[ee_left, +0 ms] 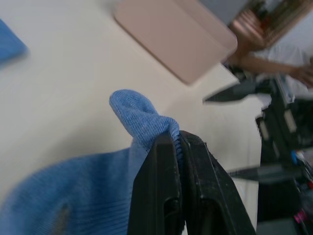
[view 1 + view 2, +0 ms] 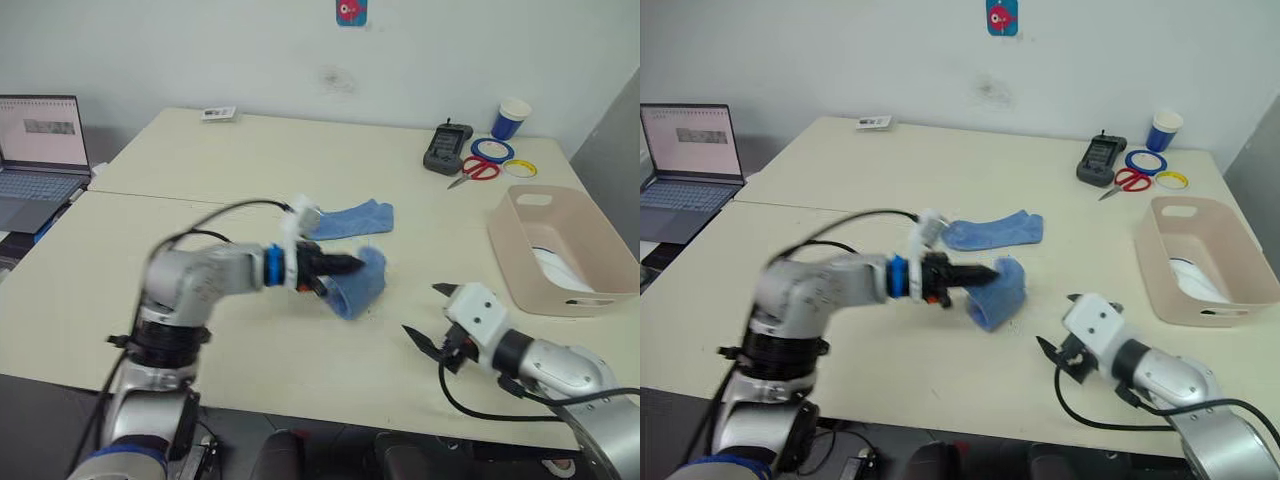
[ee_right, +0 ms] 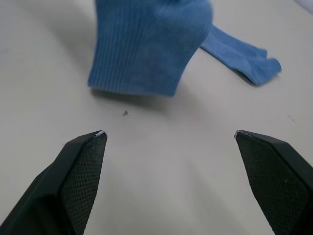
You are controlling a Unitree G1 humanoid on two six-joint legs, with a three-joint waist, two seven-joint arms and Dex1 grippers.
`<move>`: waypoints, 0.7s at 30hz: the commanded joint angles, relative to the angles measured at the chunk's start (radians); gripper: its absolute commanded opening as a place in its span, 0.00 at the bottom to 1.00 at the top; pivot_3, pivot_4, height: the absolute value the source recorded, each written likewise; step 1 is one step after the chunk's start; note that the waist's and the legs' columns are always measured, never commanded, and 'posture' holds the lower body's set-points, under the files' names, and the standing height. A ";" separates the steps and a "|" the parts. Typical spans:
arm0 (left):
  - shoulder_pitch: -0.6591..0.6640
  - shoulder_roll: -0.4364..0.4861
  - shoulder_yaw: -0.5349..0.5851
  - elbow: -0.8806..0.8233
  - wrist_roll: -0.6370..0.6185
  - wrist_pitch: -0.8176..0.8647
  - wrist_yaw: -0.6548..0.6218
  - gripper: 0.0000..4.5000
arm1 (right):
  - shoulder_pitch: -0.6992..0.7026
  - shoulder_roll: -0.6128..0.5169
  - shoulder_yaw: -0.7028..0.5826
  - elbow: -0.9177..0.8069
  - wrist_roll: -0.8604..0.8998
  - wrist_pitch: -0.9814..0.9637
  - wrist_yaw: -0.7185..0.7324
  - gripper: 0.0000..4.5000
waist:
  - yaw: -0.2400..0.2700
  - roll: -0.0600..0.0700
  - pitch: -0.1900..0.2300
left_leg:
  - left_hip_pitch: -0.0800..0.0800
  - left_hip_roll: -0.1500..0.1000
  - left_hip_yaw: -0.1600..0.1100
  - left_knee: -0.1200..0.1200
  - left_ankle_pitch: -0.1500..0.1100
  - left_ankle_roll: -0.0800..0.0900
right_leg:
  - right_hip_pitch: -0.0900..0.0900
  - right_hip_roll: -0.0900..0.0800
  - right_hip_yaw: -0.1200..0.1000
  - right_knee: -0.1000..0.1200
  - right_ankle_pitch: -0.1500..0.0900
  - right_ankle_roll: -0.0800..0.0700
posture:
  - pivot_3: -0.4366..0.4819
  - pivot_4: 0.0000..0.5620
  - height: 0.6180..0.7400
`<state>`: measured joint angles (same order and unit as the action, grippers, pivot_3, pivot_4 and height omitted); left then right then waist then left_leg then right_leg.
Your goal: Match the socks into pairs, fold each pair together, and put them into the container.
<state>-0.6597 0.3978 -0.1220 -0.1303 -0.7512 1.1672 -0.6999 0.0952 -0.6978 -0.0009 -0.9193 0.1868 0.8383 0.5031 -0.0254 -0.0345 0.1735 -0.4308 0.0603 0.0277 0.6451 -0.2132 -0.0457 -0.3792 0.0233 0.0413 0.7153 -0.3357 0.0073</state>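
My left gripper [image 2: 350,264] is shut on the edge of a blue sock [image 2: 360,285], holding it lifted so that its lower end hangs to the table; the pinch shows close up in the left wrist view [image 1: 177,139]. A second blue sock [image 2: 350,218] lies flat just behind it. My right gripper [image 2: 424,312] stands open low over the table to the right of the held sock, nothing between its fingers [image 3: 83,161]. The pale pink container [image 2: 540,280] sits at the right edge with a white sock [image 2: 560,268] inside.
A laptop [image 2: 40,150] stands at the far left. At the back right are a black device [image 2: 447,148], red scissors [image 2: 478,168], tape rings [image 2: 492,150] and a blue-and-white cup [image 2: 512,118]. A person's arm [image 1: 274,63] shows beyond the table.
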 commanded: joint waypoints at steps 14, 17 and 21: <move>-0.071 -0.196 -0.260 0.097 0.164 -0.180 -0.141 0.53 | 0.244 -0.057 -0.311 -0.128 0.046 0.009 0.056 1.00 | -0.006 0.001 -0.001 | 0.002 0.000 0.000 0.000 -0.002 0.003 | 0.001 0.008 0.002 0.000 0.000 0.000 | 0.48 0.27 0.87; -0.076 -0.159 -0.270 0.062 0.196 -0.252 -0.196 0.76 | 0.245 -0.066 -0.302 -0.128 0.041 0.002 0.058 1.00 | -0.006 0.001 -0.001 | 0.002 0.000 0.000 0.000 -0.002 0.003 | 0.001 0.009 0.002 0.000 0.000 0.000 | 0.48 0.27 0.87; -0.104 0.060 -0.239 0.144 0.337 -0.652 -0.469 0.99 | 0.226 -0.057 -0.266 -0.128 0.046 -0.011 0.047 1.00 | -0.011 0.001 -0.001 | 0.004 0.000 0.001 0.000 -0.002 0.003 | 0.001 0.009 0.003 0.000 0.000 0.000 | 0.48 0.27 0.87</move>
<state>-0.7445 0.4195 -0.3867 0.0011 -0.4584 0.6636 -1.0493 0.3314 -0.7514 -0.2683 -0.9630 0.2238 0.8488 0.5597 -0.0360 -0.0333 0.1729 -0.4259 0.0608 0.0279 0.6441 -0.2152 -0.0422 -0.3780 0.0335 0.0444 0.7155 -0.3357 0.0071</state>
